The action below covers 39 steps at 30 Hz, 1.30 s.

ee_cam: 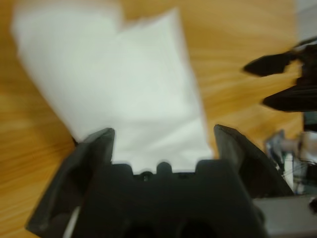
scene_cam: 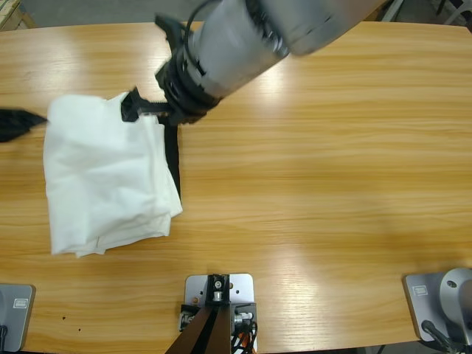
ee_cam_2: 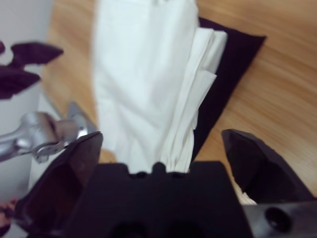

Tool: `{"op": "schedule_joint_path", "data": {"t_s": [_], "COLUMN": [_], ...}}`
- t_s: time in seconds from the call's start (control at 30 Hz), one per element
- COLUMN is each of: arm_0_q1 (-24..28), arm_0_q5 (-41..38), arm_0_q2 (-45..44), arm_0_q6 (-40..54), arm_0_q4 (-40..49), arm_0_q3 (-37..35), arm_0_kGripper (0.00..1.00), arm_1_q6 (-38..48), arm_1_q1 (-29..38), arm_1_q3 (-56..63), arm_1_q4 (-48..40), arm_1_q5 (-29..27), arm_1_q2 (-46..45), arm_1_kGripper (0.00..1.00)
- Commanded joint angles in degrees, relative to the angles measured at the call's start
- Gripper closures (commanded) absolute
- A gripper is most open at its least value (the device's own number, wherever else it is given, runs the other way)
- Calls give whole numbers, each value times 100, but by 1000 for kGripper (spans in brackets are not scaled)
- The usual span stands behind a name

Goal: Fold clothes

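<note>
Lying folded on the desk (scene_cam: 310, 184) at left, long axis near-to-far: white T-shirt (scene_cam: 103, 177), flanked by open left pincer (scene_cam: 18, 122) and open right pincer (scene_cam: 144, 107).

Long wooden table (scene_cam: 332, 184), warm orange grain, glare patches along far edge; pale floor beyond far corners.

A long wooden counter (scene_cam: 332, 169) with a glossy, light-streaked grain fills the scene, while a dark cloth (scene_cam: 173, 158) lies flat on its left half, mostly covered.
</note>
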Motion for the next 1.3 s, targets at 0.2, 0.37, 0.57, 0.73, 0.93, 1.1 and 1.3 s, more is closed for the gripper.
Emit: {"op": "schedule_joint_path", "data": {"t_s": [0.2, 0.37, 0.57, 0.73, 0.93, 1.1, 1.3], "arm_0_q1": [-1361, -1785, -2237, -2449, -2629, -2485, -2627], "arm_0_q5": [1556, 2568, 2396, 2088, 2027, 2427, 2241], "arm_0_q2": [1560, 2163, 2371, 2496, 3397, 3867, 4398], "arm_0_q6": [2473, 5226, 5872, 5869, 5795, 5842, 6198], "arm_0_q4": [2245, 2073, 1769, 1766, 1379, 1045, 836], "arm_0_q3": [-1159, -1209, -1297, -1275, -1114, -1319, -1428], "arm_0_kGripper": [306, 35, 32, 32, 32, 25, 23], "arm_1_q6": [-484, -415, -378, -231, -211, -204, -160], "arm_1_q1": [62, 62, 62, 62, 25, -93, -119], "arm_1_q3": [496, 993, 1491, 1684, 1844, 2090, 2183], "arm_1_q4": [-814, -963, -1005, -1297, -1454, -1568, -1607], "arm_1_q5": [987, 559, 402, 399, 413, 467, 487], "arm_1_q2": [-159, -615, -778, -652, -583, -617, -604], "arm_1_kGripper": [1000, 34, 27, 27, 27, 27, 32]}}
